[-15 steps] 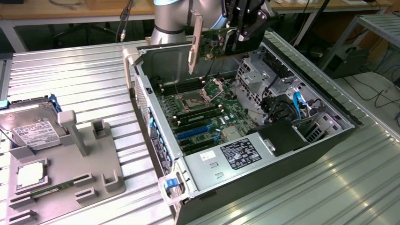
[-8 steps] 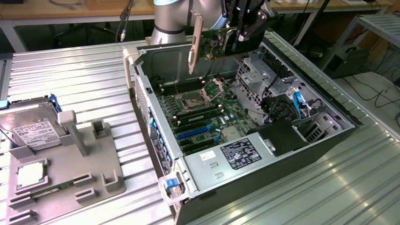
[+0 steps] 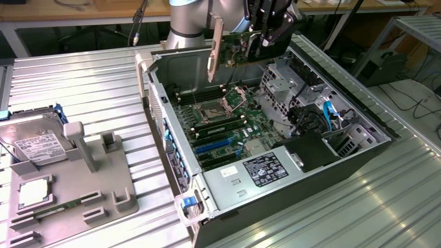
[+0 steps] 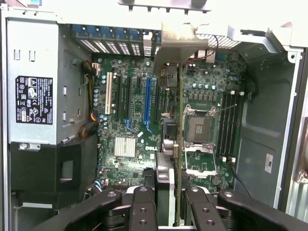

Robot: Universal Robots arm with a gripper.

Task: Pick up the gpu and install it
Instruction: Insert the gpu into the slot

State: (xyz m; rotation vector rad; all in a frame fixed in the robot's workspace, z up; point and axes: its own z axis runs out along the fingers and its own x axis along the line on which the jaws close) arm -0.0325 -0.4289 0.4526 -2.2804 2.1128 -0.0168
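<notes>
Holding the gpu [image 3: 234, 49] clamped tight in my gripper [image 3: 269, 39], hanging right above the open computer case [image 3: 175, 67].

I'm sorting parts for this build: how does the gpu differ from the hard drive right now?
The gpu is a thin card with a long metal bracket; the hard drive is a boxy silver block with a white label. The gpu hangs on edge in the tool above the open case; the hard drive lies label up in the grey holder beside the case. Shared: neither sits installed in the case.
</notes>
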